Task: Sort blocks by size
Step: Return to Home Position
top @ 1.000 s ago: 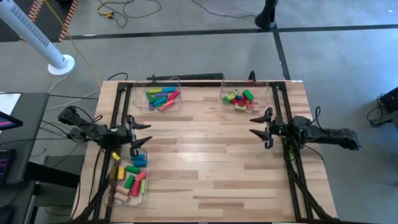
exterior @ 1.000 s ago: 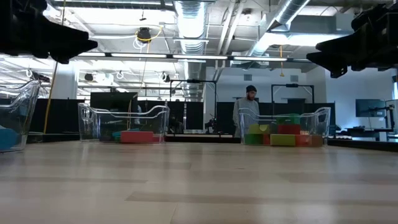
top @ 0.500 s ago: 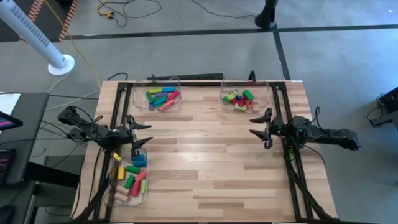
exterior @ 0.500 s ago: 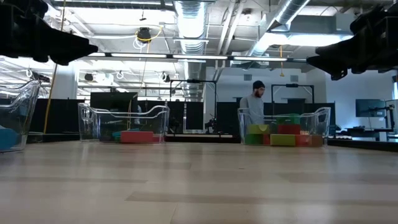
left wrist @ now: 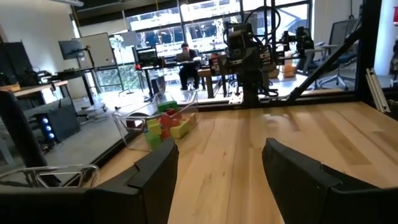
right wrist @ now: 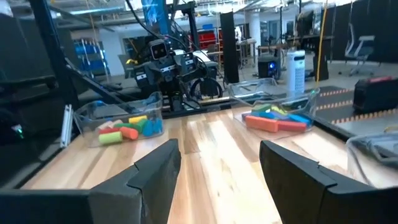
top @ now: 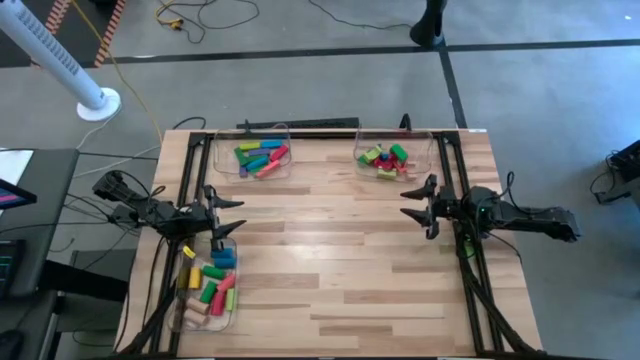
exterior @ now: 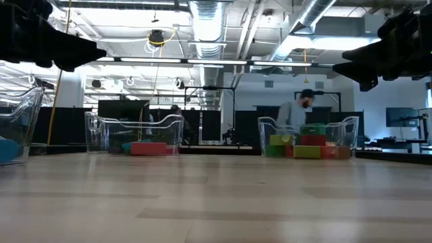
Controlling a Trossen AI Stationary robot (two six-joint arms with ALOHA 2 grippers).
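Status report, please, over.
Left gripper open, empty, at left edge. Right gripper open, empty, right side. Blocks all inside three bins. No obstruction seen.

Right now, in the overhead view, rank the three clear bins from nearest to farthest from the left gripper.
1. Bottom-left bin, right beside the left gripper.
2. Top-left bin, farther up the same side.
3. Top-right bin, across the table.
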